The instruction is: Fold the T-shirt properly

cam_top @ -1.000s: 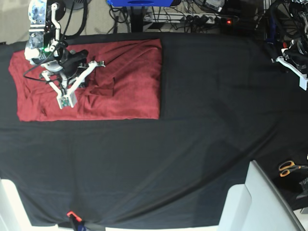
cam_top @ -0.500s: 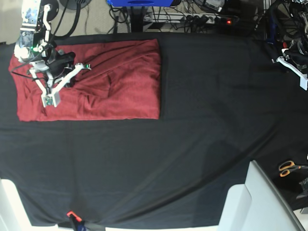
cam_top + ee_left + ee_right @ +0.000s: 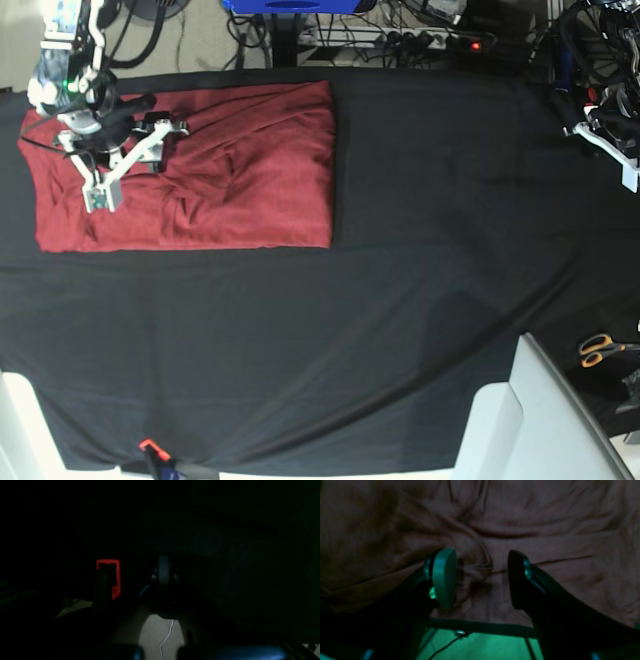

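The T-shirt (image 3: 250, 170) lies as a maroon rectangle on the far left part of the black table cloth (image 3: 400, 280), with wrinkles across its middle. My right gripper (image 3: 125, 155) hovers over the shirt's left part. In the right wrist view this gripper (image 3: 480, 578) is open, its fingers (image 3: 444, 577) standing either side of a small ridge of the shirt (image 3: 545, 530) and holding nothing. My left gripper (image 3: 600, 132) rests at the table's far right edge, away from the shirt. The left wrist view is almost black and shows no jaws clearly.
Orange-handled scissors (image 3: 600, 348) lie at the right edge. A white panel (image 3: 530, 420) juts in at the bottom right. An orange clip (image 3: 148, 445) holds the cloth at the front edge. Cables and a blue object (image 3: 290, 5) sit behind the table.
My right gripper moved left and toward the back over the shirt, then opened and let go of the cloth. The raised fold in the shirt's middle is still there. The left arm stayed put.
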You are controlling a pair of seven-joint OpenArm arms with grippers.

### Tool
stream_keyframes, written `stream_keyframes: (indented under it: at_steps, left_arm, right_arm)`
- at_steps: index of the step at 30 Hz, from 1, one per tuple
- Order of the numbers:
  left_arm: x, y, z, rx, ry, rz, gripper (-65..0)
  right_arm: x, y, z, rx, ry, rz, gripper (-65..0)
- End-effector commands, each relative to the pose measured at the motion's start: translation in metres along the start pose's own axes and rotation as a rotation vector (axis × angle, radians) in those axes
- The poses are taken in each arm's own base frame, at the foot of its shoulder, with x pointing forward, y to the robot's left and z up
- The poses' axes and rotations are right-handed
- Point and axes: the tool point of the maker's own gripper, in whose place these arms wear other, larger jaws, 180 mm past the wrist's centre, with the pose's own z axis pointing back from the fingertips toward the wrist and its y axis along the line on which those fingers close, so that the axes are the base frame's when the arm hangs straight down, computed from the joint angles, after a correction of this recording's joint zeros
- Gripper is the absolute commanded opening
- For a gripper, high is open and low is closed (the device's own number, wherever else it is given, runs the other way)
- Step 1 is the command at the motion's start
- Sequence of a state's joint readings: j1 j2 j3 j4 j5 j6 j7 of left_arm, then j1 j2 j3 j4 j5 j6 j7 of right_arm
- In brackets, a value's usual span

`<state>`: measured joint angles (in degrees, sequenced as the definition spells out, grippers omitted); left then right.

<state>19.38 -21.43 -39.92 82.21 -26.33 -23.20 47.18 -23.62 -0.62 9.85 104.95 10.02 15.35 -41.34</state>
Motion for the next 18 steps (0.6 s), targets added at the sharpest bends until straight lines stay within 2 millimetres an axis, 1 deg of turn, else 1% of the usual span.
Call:
stream_keyframes:
  at_steps: [1, 3, 6, 10, 12, 13, 16, 18]
  left_arm:
    - [0.015, 0.006, 0.005, 0.01, -0.038, -0.02, -65.0]
    - [0.015, 0.006, 0.005, 0.01, -0.038, -0.02, -65.0]
    - [0.015, 0.006, 0.005, 0.01, -0.038, -0.02, -65.0]
    - [0.011, 0.007, 0.006, 0.013, -0.03, -0.02, -65.0]
    - [0.011, 0.008, 0.007, 0.014, -0.031, -0.02, -65.0]
    - [0.011, 0.008, 0.007, 0.014, -0.031, -0.02, -65.0]
    - [0.011, 0.008, 0.007, 0.014, -0.031, -0.02, -65.0]
    - [0.011, 0.008, 0.007, 0.014, -0.031, -0.02, -65.0]
  right_arm:
    - [0.017, 0.017, 0.004, 0.047, -0.054, 0.022, -33.6]
    - [0.019, 0.039, 0.001, 0.099, -0.054, 0.062, -33.6]
    - [0.023, 0.053, -0.008, 0.133, -0.047, 0.079, -33.6]
    - [0.024, 0.05, -0.021, 0.129, -0.019, 0.065, -33.2]
    - [0.028, 0.043, -0.024, 0.099, -0.024, 0.039, -33.0]
    - [0.033, 0.041, -0.025, 0.087, -0.032, 0.027, -32.9]
    - [0.039, 0.036, -0.033, 0.072, -0.028, 0.021, -32.9]
    - [0.038, 0.028, -0.038, 0.058, -0.012, 0.035, -32.9]
